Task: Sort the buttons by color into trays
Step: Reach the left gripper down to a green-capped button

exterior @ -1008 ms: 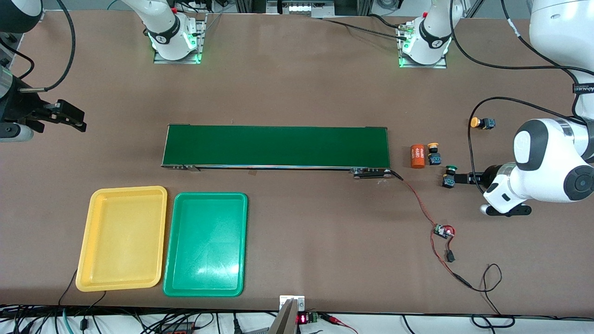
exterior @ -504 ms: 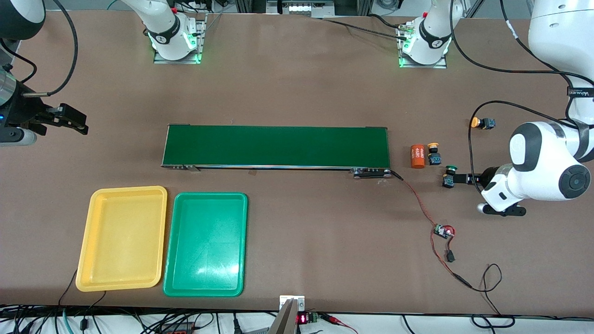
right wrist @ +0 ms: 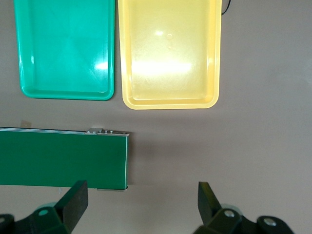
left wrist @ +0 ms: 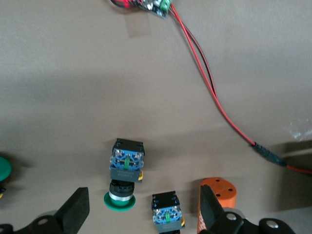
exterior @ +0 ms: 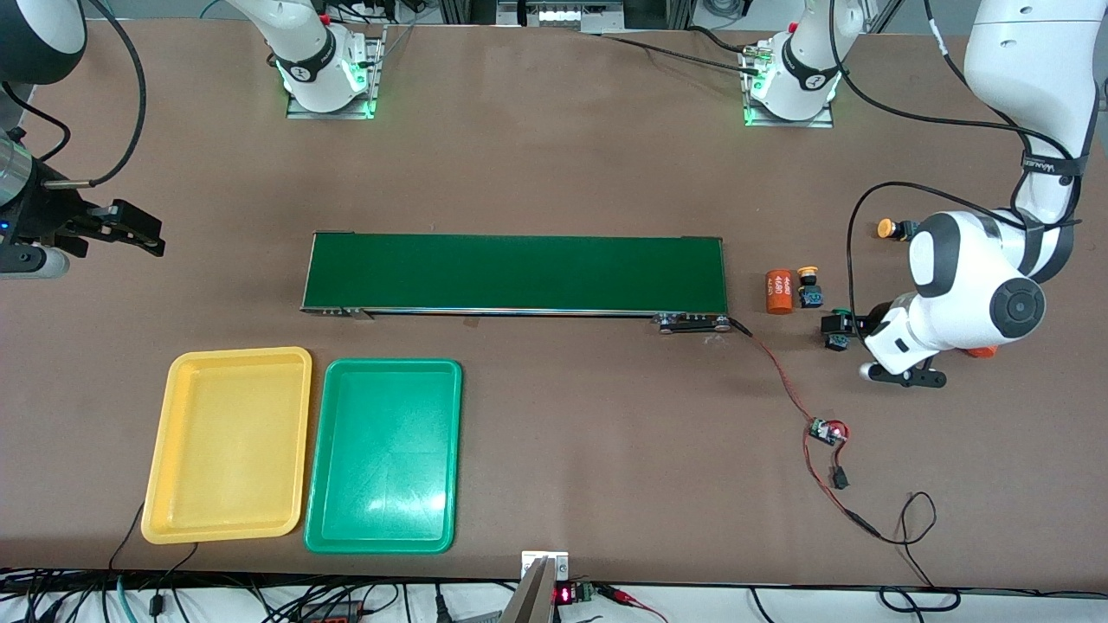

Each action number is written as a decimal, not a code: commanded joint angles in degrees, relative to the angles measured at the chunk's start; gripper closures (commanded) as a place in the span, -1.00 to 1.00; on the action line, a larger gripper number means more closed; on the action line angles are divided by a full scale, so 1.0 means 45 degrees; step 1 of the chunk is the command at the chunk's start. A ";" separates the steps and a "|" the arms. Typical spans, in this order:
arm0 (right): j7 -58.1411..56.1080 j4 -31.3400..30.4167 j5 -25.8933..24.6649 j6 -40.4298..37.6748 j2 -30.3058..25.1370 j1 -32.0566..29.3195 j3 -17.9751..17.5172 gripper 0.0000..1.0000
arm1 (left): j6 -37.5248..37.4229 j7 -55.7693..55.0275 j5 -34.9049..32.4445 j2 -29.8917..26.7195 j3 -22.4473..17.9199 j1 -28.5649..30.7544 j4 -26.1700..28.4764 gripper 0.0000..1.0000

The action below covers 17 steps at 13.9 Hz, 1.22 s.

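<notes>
My left gripper (left wrist: 141, 214) hangs over the green button (left wrist: 125, 171) near the left arm's end of the table, jaws spread wide with nothing held. My right gripper (right wrist: 141, 204) waits over bare table off the conveyor belt's (exterior: 517, 272) other end, equally wide and empty.

Surroundings: an orange cylinder (exterior: 779, 292) lies on its side just beside a yellow-capped button (exterior: 810, 287); a second yellow button (exterior: 892, 228) lies farther from the front camera. Red-and-black wires (exterior: 783, 381) run from the belt to a small circuit board (exterior: 827, 431).

View differences: the left wrist view shows the green button lying on its side, cap toward the gripper, plus another green cap (left wrist: 4, 168) at its edge, which my arm hides in the front view.

The cylinder's white print is not legible.

The yellow tray (exterior: 229, 446) and green tray (exterior: 383, 456) sit side by side, empty, nearer the front camera than the belt.
</notes>
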State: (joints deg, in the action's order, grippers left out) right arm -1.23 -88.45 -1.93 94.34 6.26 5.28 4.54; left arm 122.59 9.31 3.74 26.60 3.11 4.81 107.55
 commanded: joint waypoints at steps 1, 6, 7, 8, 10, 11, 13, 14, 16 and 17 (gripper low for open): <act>-0.0098 -0.0149 -0.0019 0.0266 -0.0142 -0.0100 -0.0033 -1.00 | 0.0296 0.0665 0.0359 -0.0502 -0.0008 0.0063 0.0690 -1.00; -0.0216 -0.0149 -0.0098 0.0247 -0.0122 -0.0100 -0.0013 -1.00 | 0.0569 0.0684 0.0340 0.0083 -0.0028 0.0043 0.0633 -1.00; -0.0216 -0.0149 -0.0078 0.0266 -0.0122 -0.0119 -0.0013 -1.00 | 0.0570 0.0684 0.0321 0.0123 -0.0028 -0.0015 0.0593 -1.00; -0.0197 -0.0149 -0.0078 0.0266 -0.0122 -0.0100 -0.0013 -1.00 | 0.0570 0.0684 0.0301 0.0182 -0.0028 -0.0015 0.0593 -1.00; -0.0196 -0.0149 -0.0020 0.0285 -0.0122 -0.0119 -0.0013 -1.00 | 0.0570 0.0684 0.0262 0.0377 -0.0028 -0.0015 0.0496 -1.00; -0.0196 -0.0149 0.0000 0.0286 -0.0141 -0.0139 0.0006 -1.00 | 0.0570 0.0704 0.0223 0.0397 -0.0028 0.0043 0.0476 -1.00; -0.0196 -0.0149 -0.0020 0.0325 -0.0141 -0.0139 0.0006 -1.00 | 0.0396 0.0685 0.0262 0.0572 -0.0028 0.0043 0.0108 -1.00; -0.0196 -0.0130 -0.0020 0.0344 -0.0122 -0.0139 0.0006 -1.00 | 0.0239 0.0704 0.0262 0.0612 -0.0028 0.0101 -0.0011 -1.00; -0.0196 -0.0130 -0.0020 0.0460 -0.0122 -0.0120 0.0006 -1.00 | -0.0365 0.0665 0.0281 0.0612 -0.0028 0.0064 0.0007 -1.00; -0.0196 -0.0130 0.0000 0.0481 -0.0122 -0.0100 0.0006 -1.00 | -0.0368 0.0684 0.0281 0.0709 -0.0008 0.0102 0.0026 -1.00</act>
State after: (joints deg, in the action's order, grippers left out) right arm -1.23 -88.45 -1.93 95.67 6.27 5.04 4.68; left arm 122.78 10.62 3.74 28.52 3.01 4.99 109.08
